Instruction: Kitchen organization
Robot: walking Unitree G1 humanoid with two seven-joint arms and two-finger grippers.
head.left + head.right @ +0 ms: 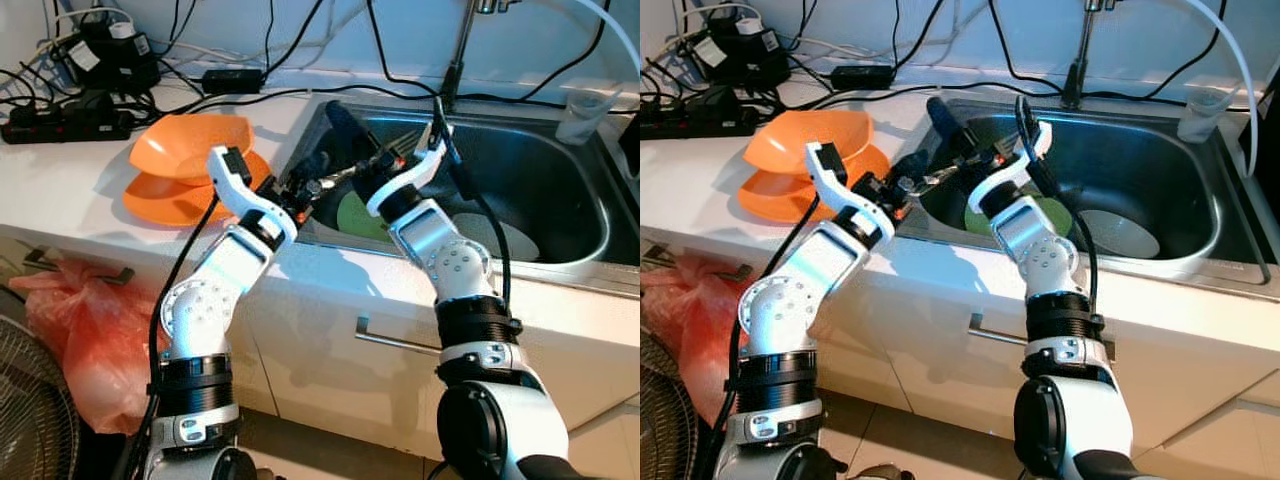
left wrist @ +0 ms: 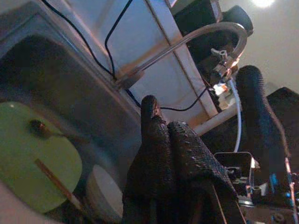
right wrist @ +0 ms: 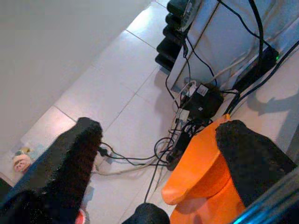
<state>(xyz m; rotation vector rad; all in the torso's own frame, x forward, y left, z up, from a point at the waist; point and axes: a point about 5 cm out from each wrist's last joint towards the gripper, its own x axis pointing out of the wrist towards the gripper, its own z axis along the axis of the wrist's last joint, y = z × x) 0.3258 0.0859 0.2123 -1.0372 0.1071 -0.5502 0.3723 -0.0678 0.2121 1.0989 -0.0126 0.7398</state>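
Two orange bowls [image 1: 185,140] are stacked on the white counter left of the steel sink [image 1: 560,255]. In the sink lie a green plate [image 1: 355,215] and a white bowl [image 1: 500,240]. A thin stick and a small dark item rest on the green plate [image 2: 32,154]. My left gripper [image 1: 322,185] hangs over the sink's left rim, its fingers [image 2: 159,135] pressed shut with nothing seen between them. My right gripper [image 1: 355,140] is just above it over the sink's left end, open and empty, pointing toward the orange bowls [image 3: 201,158].
A faucet [image 1: 460,50] rises behind the sink, and a clear cup [image 1: 583,115] stands at the back right. Power strips and tangled cables [image 1: 70,120] crowd the counter's back left. At the left are a red plastic bag [image 1: 90,330] hanging from a cabinet handle and a fan [image 1: 30,420] on the floor.
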